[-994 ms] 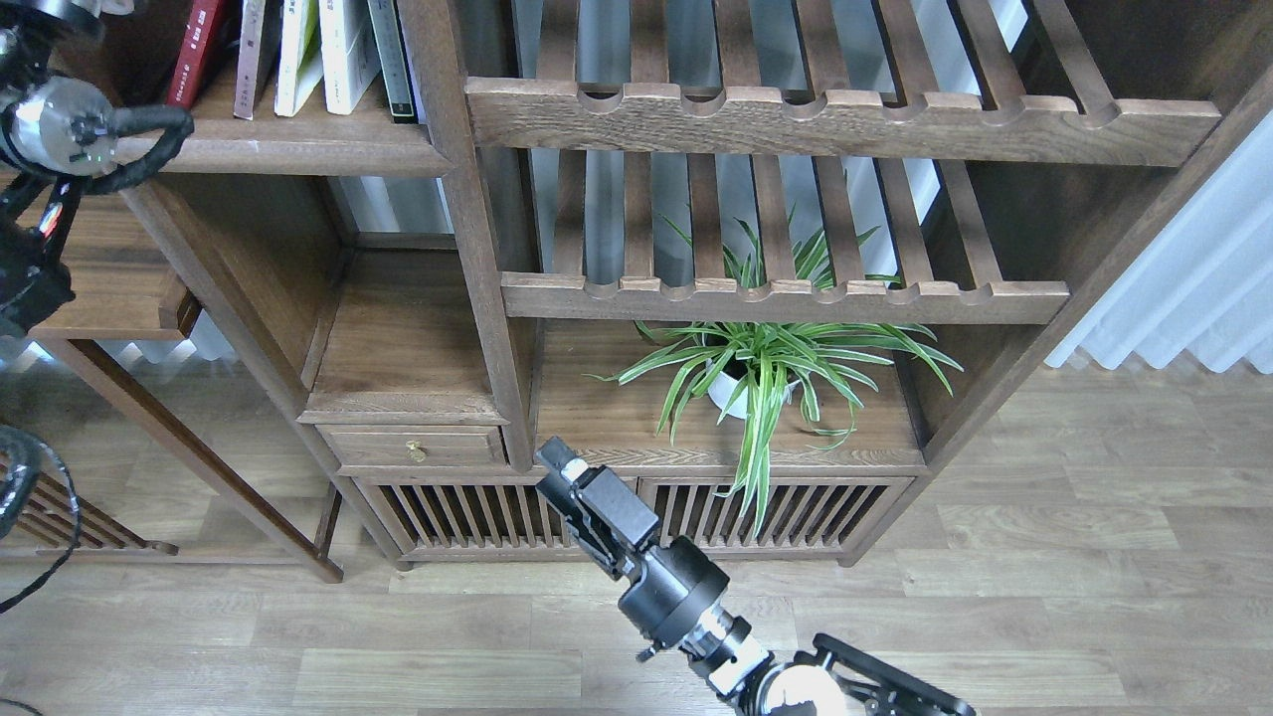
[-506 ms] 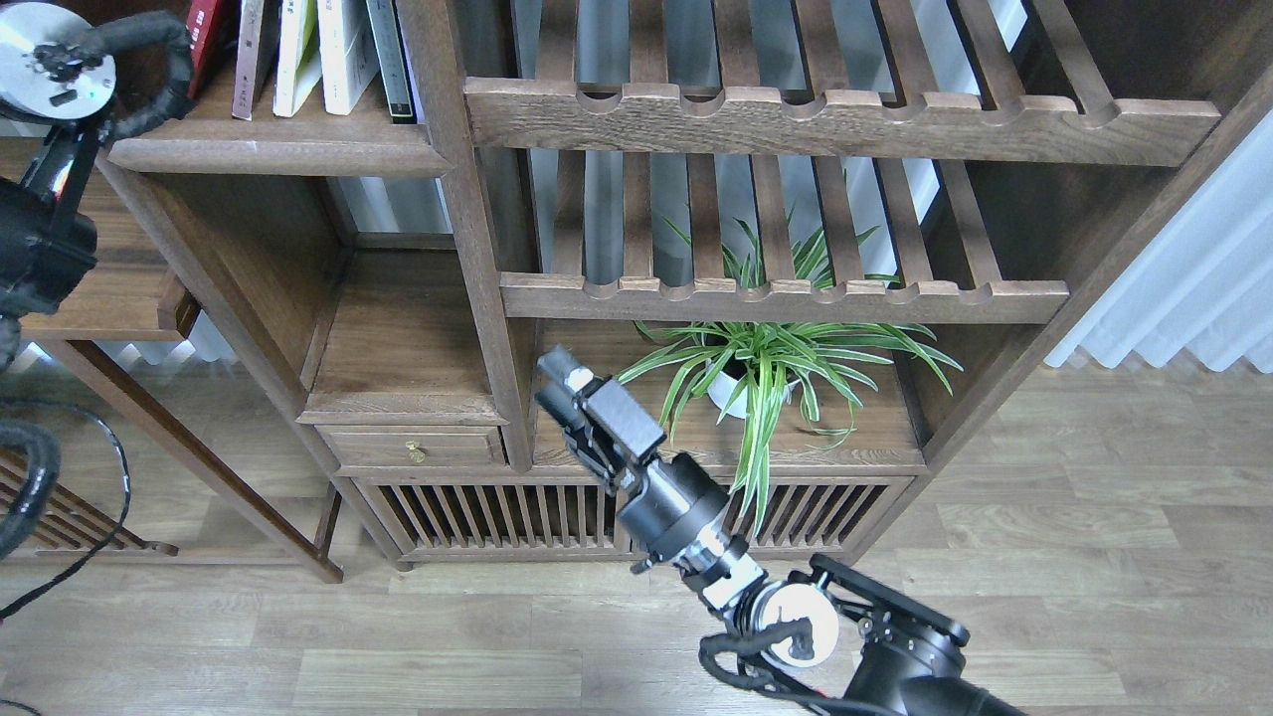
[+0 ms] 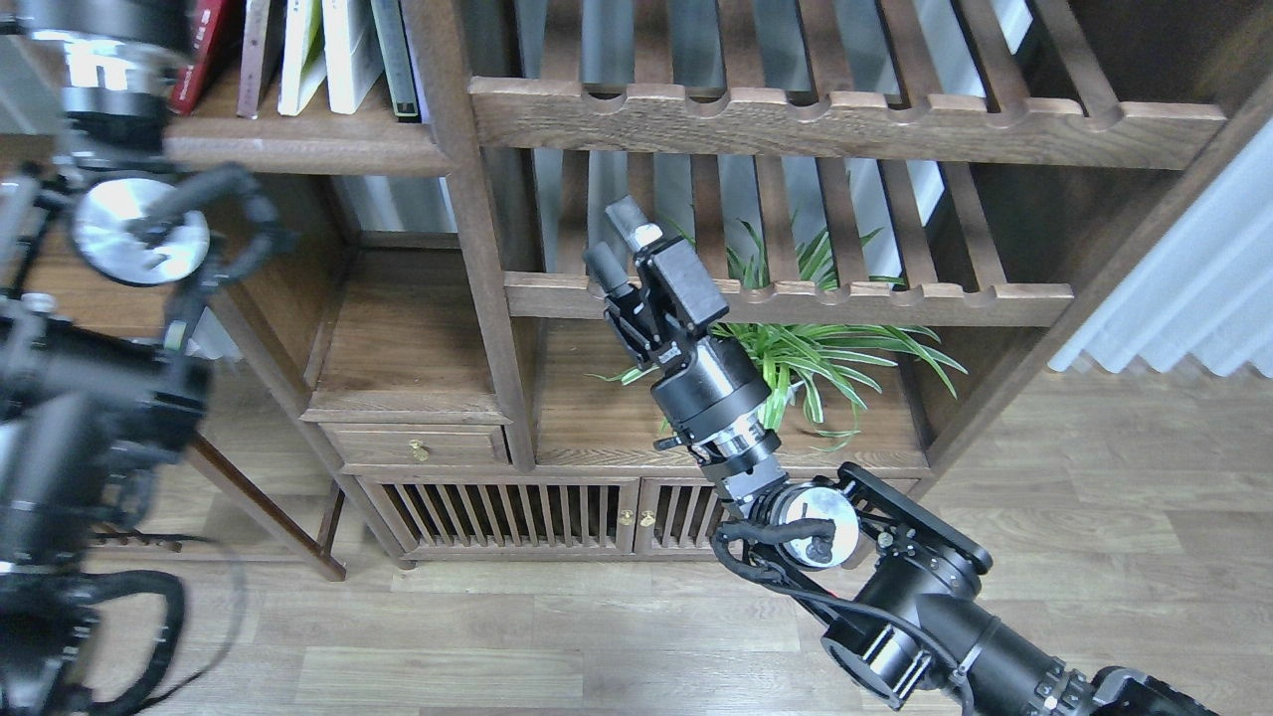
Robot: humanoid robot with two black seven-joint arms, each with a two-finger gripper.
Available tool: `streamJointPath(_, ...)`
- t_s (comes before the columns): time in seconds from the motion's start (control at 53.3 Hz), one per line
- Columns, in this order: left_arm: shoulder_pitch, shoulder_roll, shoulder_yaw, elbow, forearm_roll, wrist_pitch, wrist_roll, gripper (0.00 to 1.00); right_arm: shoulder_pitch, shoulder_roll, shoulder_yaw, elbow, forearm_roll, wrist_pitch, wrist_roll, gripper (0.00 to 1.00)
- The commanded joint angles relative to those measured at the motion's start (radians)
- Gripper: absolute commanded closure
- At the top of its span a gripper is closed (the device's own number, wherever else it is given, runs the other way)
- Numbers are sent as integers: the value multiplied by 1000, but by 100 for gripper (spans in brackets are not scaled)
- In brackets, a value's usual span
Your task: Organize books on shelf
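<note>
Two parted black fingers tip the right hand (image 3: pixel 619 239) before scalloped wooden slats (image 3: pixel 786 288).

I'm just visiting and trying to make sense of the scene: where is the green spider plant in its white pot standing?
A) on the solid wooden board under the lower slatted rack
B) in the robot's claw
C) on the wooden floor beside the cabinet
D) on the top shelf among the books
A: the green spider plant in its white pot stands on the solid wooden board beneath the lower slatted rack, behind the right gripper.
</note>
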Motion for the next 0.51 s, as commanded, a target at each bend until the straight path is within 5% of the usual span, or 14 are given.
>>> streamJointPath(0.0,31,-30,6,-5,-1,-30,-7,48,0,0,25,0,8,0,0,11)
streamJointPath(0.169,100,-30,21,-5,-1,-125,-4,43,6,0,37,11,8,0,0,10)
streamJointPath(0.488,188,-30,145,-5,-1,-176,-7,10,14,0,64,20,12,0,1,9)
